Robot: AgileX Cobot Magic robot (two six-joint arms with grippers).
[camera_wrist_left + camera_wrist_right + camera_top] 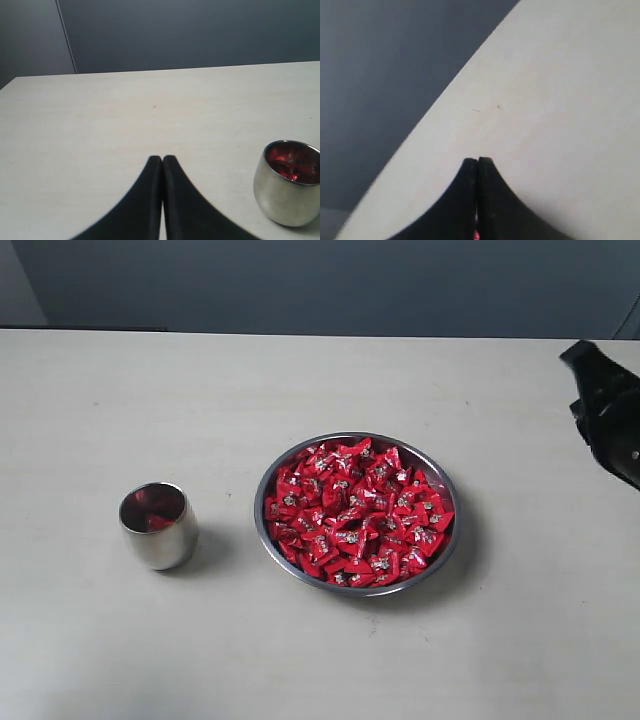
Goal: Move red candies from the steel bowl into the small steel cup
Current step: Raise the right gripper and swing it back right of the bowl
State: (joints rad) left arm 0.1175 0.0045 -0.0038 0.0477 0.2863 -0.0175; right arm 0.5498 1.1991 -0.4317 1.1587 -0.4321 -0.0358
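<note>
Red candies [355, 512]: heaped in the bowl, centre of the exterior frame and a little to the right. I judge them light, crinkly and slick in their foil wrappers (pieces will likely slide off one another under a push). Best hold, as I judge it, is to pinch one pillow across its body or by a flared wrapper end, taken from the top of the heap.
Steel bowl [430, 462]: wide, shallow, nearly full. Bare steel shows only at the rim and along a strip of the upper-right wall. Judged rigid, and apt to skate on the table if nudged.
Small steel cup [160, 535]: upright at the lower left of the exterior frame, well apart from the bowl. Red shows inside. The left wrist view suggests a few candies at the bottom, though the mirror walls may multiply the red.
Left gripper [162, 160]: fingers pressed together with nothing between them, over bare table. The cup sits at the lower right of that view.
Right gripper [478, 161]: fingers closed tip to tip. A red fleck shows low in the slit, too small to tell whether a candy is pinched. In the exterior view it is at the upper right edge, apart from the bowl.
Table [320, 670]: pale and matte, running back to a dark wall [320, 280] at the top of the frame.
</note>
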